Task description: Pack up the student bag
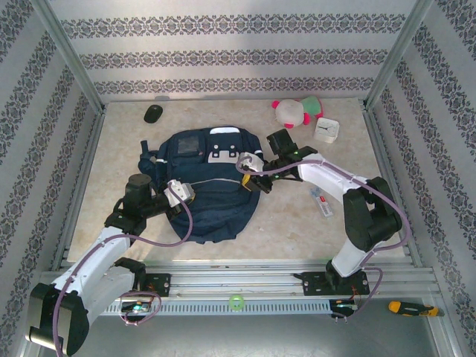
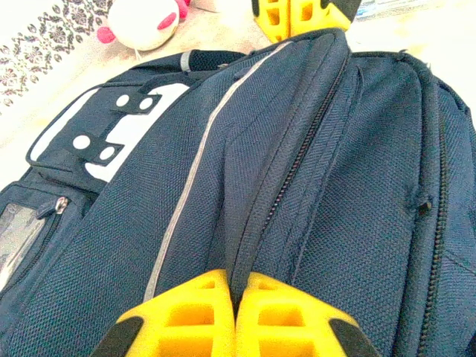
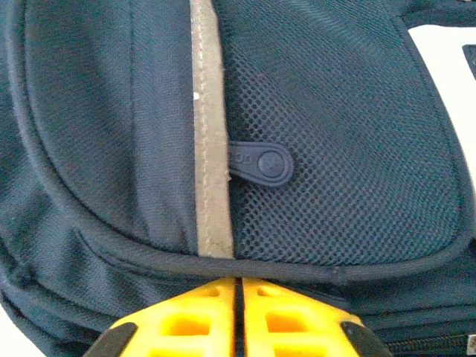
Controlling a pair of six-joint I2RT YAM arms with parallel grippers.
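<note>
Patterned striped walls [image 1: 223,44], beige marbled tabletop [image 1: 290,223], aluminium corner posts [image 1: 71,56].

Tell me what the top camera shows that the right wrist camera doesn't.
Top camera: plush toy, white clock, mouse, screwdriver, and the left tool. Right wrist: a close look at a round zipper pull beside a grey stripe. Both: the navy bag and the shut right tool at its edge.

Beige table [image 1: 297,227] carries student bag [image 1: 214,199], black mouse [image 1: 153,113], plush toy [image 1: 296,111], white clock [image 1: 326,131]
</note>
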